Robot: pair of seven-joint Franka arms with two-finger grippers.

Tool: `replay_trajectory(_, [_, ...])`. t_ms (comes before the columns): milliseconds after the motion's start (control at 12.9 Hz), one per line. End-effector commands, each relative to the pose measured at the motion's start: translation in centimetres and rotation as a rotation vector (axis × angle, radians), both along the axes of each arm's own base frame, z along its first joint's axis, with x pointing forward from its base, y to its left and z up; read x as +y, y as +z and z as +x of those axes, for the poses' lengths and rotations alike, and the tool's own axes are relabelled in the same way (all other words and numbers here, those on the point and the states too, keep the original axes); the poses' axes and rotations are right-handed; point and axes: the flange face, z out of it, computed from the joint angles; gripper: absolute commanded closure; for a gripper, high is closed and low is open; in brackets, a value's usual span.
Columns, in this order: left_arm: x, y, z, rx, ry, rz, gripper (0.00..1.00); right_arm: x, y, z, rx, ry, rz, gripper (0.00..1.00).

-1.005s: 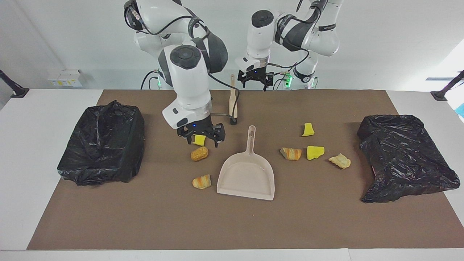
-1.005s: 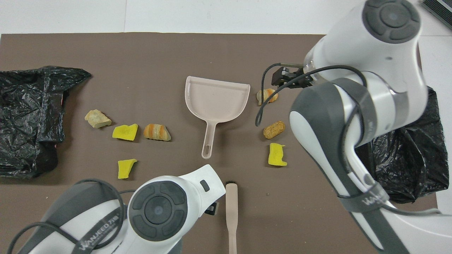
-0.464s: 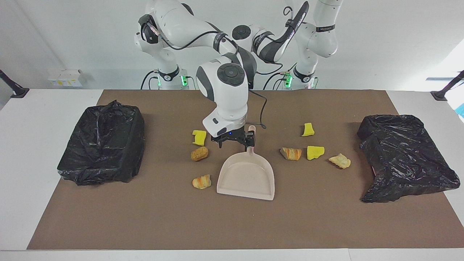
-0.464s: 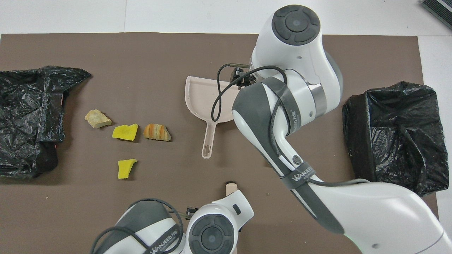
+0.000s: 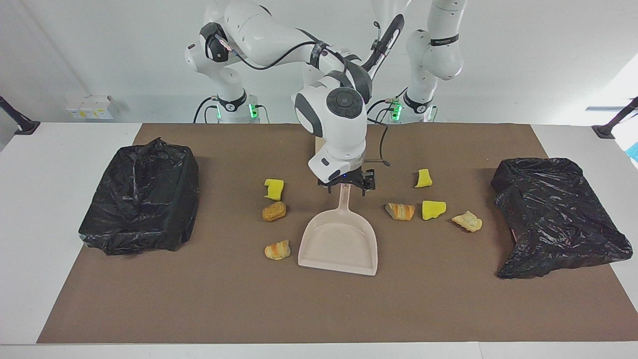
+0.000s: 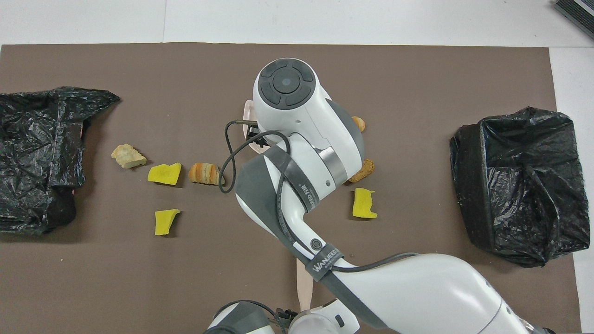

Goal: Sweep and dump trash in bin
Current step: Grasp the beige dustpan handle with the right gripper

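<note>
The trash lies scattered on the brown mat (image 5: 199, 309) on both sides of the beige dustpan (image 5: 339, 244). Toward the right arm's end we see a yellow chunk (image 5: 274, 189), a brown lump (image 5: 274, 211) just beside it and farther from the robots, and an orange-striped lump (image 5: 277, 250) farther out again, beside the pan's edge. Toward the left arm's end we count four more: a small yellow chunk (image 5: 423, 178), a striped piece (image 5: 400, 211), a larger yellow chunk (image 5: 433, 210) just beside it, and a tan lump (image 5: 467, 221).

The right gripper (image 5: 347, 183) is open well above the top of the dustpan's handle, with its dark fingers clear of it. In the overhead view the right arm covers most of the pan. Of the left gripper (image 6: 283, 316) we can make out only a dark bit at the bottom edge of the overhead view, by the handle of the brush (image 6: 304, 284), and its jaws cannot be judged.

A bin lined with a black bag (image 5: 142, 194) sits at the right arm's end of the table, another black bag (image 5: 558, 214) at the left arm's end.
</note>
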Motion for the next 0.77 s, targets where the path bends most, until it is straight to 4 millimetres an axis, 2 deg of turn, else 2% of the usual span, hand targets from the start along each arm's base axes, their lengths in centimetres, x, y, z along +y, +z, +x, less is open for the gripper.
replay_trajectory(0, [0.2, 1.9, 0.4, 0.015, 0.021, -0.002, 0.00, -0.1, -3.5, -1.3, 0.068, 0.007, -0.009, 0.00])
replay_trajectory(155, [0.4, 3.1, 0.4, 0.022, 0.021, 0.004, 0.04, -0.6, -4.5, -3.2, 0.102, 0.051, -0.036, 0.00])
replay_trajectory(309, [0.6, 3.2, 0.3, 0.027, 0.019, 0.012, 0.43, -1.0, -5.4, -4.6, 0.108, 0.070, -0.041, 0.00])
replay_trajectory(464, [0.6, 3.3, 0.3, 0.028, 0.020, 0.013, 0.69, -0.6, -6.2, -5.5, 0.112, 0.080, -0.040, 0.01])
replay_trajectory(541, [0.7, 3.2, 0.2, 0.033, 0.019, 0.022, 0.93, -0.6, -6.5, -5.9, 0.105, 0.088, -0.034, 0.05])
replay_trajectory(618, [1.0, 3.1, 0.4, 0.042, 0.023, 0.037, 1.00, -0.8, -7.0, -6.4, 0.092, 0.089, -0.028, 0.06])
replay_trajectory(696, [1.5, 3.0, 1.1, 0.048, 0.040, 0.047, 1.00, -0.8, -7.6, -6.8, 0.085, 0.076, -0.002, 0.07])
